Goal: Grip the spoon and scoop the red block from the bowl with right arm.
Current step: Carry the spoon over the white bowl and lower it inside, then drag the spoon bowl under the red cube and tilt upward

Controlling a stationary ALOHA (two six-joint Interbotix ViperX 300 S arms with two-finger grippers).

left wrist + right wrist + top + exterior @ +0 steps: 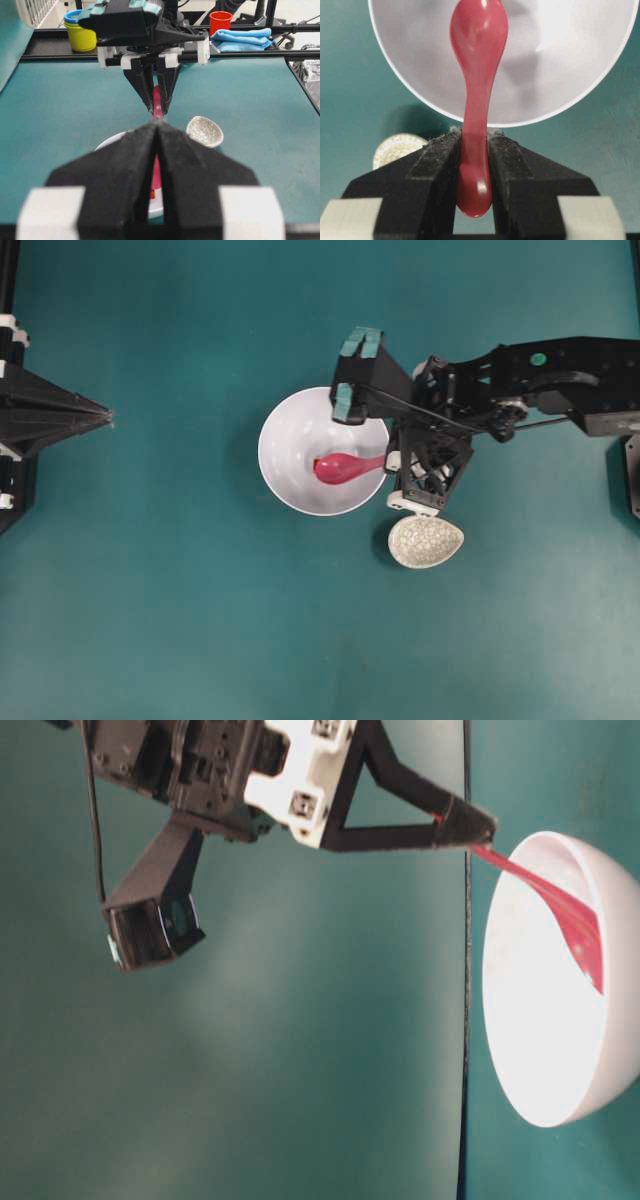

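The white bowl [290, 435] sits mid-table. The glossy pink spoon [345, 467] lies with its scoop down inside the bowl and its handle rising over the right rim. My right gripper [389, 461] is shut on that handle, and the wrist view shows the spoon [479, 40] pinched between both fingers of the gripper [475, 139] above the bowl [560, 60]. From table level the spoon [570, 915] slants into the bowl [550, 1020]. The red block [152, 193] shows as a tiny orange-red cube beside the scoop. My left gripper [108, 418] is shut at the far left.
A small beige crackle-patterned dish [426, 541] lies just below and right of the bowl, under the right wrist. Beyond the table's far edge stand a yellow cup [80, 35], a red cup [220, 22] and a folded blue cloth [240, 39].
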